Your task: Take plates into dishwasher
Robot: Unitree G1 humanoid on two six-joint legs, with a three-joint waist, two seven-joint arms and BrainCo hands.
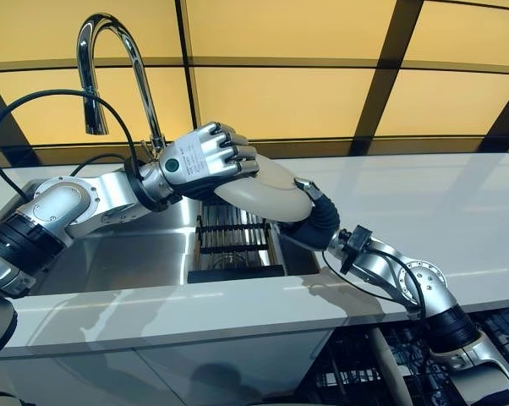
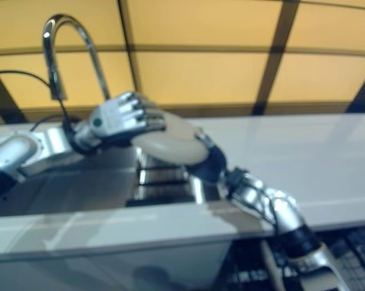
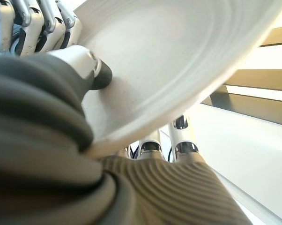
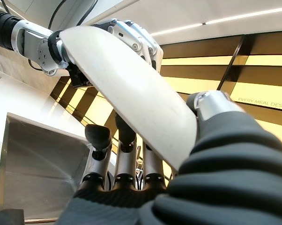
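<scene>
A cream-white plate [image 1: 267, 193] hangs tilted above the sink, held between both hands. My left hand [image 1: 205, 157] grips its left rim, fingers curled over the edge and the thumb [image 3: 87, 65] pressed on the plate's face [image 3: 178, 61]. My right hand [image 1: 312, 218] holds the opposite rim: its fingers [image 4: 124, 154] lie under the plate [image 4: 131, 93] and its thumb [image 4: 212, 102] rests on top.
Below the plate is a steel sink [image 1: 128, 254] with a dark dish rack [image 1: 231, 245] in it. A tall chrome faucet [image 1: 111, 51] rises behind the left hand. White counter [image 1: 424, 203] stretches right. A dark wire dishwasher rack [image 1: 364, 364] shows under the counter's front edge.
</scene>
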